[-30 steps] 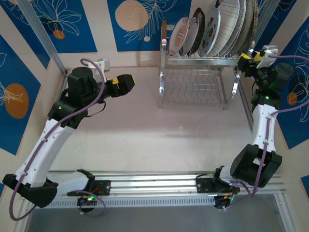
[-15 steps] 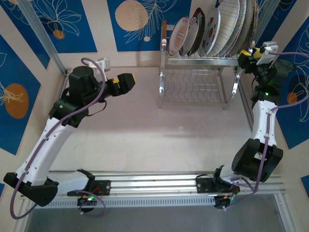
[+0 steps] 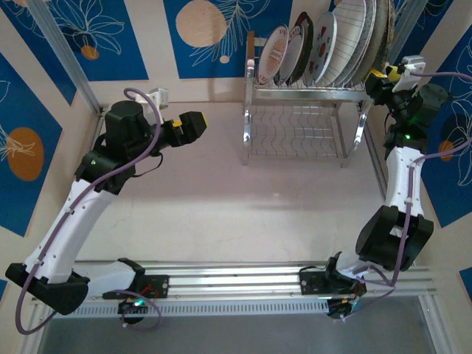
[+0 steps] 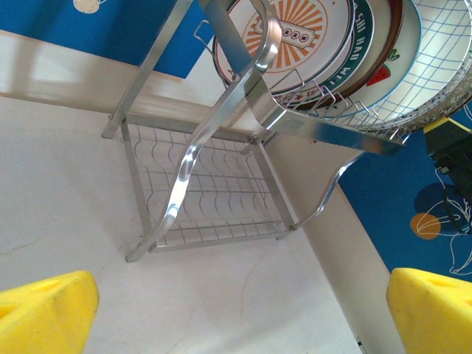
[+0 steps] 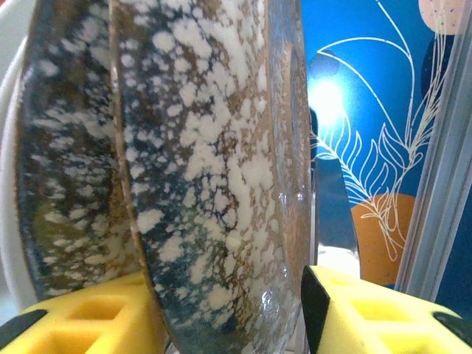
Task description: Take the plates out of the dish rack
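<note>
Here, glossy speckled plate (image 5: 206,184) between yellow pads (image 5: 81,317) of right tool (image 5: 221,313), grip unclear, left tool (image 4: 240,310) wide open, empty

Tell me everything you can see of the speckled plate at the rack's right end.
The speckled plate is round and glossy like glazed ceramic, dark brown and blue with cream flecks. It stands on edge at the right end of the dish rack's upper tier, beside a second speckled plate. The right gripper straddles its rim, yellow fingers on either side; whether they press it is unclear.
</note>
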Robot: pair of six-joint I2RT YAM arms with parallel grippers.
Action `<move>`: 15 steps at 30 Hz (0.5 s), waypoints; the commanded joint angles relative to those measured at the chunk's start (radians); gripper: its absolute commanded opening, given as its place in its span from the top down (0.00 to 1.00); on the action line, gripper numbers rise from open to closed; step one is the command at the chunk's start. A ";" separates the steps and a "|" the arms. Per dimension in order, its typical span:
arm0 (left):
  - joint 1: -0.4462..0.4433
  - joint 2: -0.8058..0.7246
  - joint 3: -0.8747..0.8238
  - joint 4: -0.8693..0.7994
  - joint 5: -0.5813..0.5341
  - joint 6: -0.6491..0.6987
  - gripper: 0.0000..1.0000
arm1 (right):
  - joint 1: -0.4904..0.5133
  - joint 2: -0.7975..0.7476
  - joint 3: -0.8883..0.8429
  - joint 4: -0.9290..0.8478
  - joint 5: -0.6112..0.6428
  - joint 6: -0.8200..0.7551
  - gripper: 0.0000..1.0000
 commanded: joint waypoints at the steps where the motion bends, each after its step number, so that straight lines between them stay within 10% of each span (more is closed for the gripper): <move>1: -0.010 0.001 0.032 0.030 0.011 -0.014 0.00 | 0.014 0.001 0.043 0.012 0.043 -0.022 0.52; 15: -0.010 0.008 0.075 0.308 0.156 -0.015 0.00 | 0.034 0.020 0.081 0.002 0.071 -0.026 0.57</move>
